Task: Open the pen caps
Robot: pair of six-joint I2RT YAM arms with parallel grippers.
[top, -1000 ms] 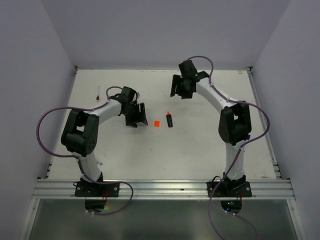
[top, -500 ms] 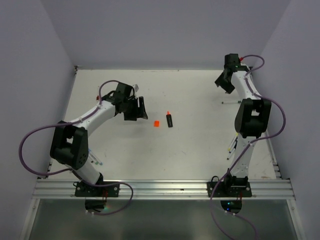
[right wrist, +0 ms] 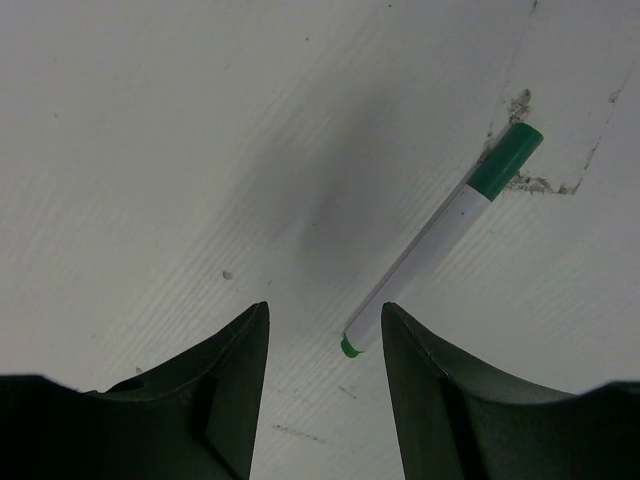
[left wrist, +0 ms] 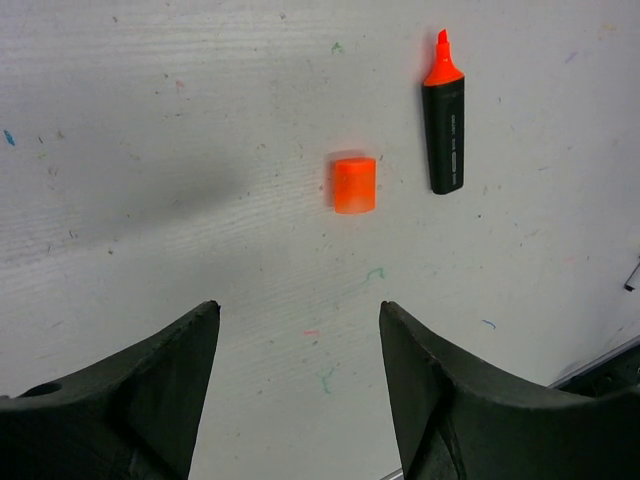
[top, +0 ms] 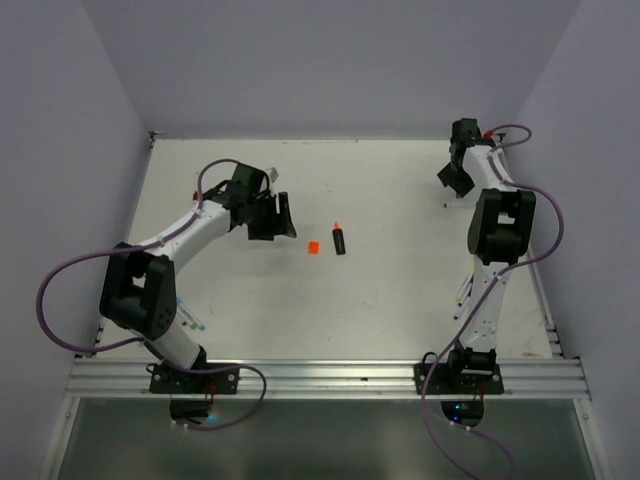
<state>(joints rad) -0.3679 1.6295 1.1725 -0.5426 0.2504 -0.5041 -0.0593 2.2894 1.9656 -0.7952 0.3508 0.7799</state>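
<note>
My left gripper [top: 277,224] [left wrist: 297,310] is open and empty above the table. Ahead of it lie a loose chunky orange cap [left wrist: 354,185] [top: 313,247] and the uncapped black marker [left wrist: 444,125] [top: 339,240] with its orange tip bare. My right gripper [top: 455,180] [right wrist: 325,310] is open at the far right. A slim white pen [right wrist: 430,240] with its green cap [right wrist: 505,160] still on lies below it. The pen's green rear end sits between the fingertips, close to the right finger [right wrist: 420,370].
More thin pens [top: 465,290] lie by the right arm's lower link near the right table edge. A red-tipped pen [top: 194,196] peeks out beside the left arm. The table's back wall and right rail [top: 545,290] are close to the right gripper.
My right arm has swung from the middle back to the far right corner and settled over the green-capped pen. My left arm lifted a little, its gripper staying near the orange cap.
</note>
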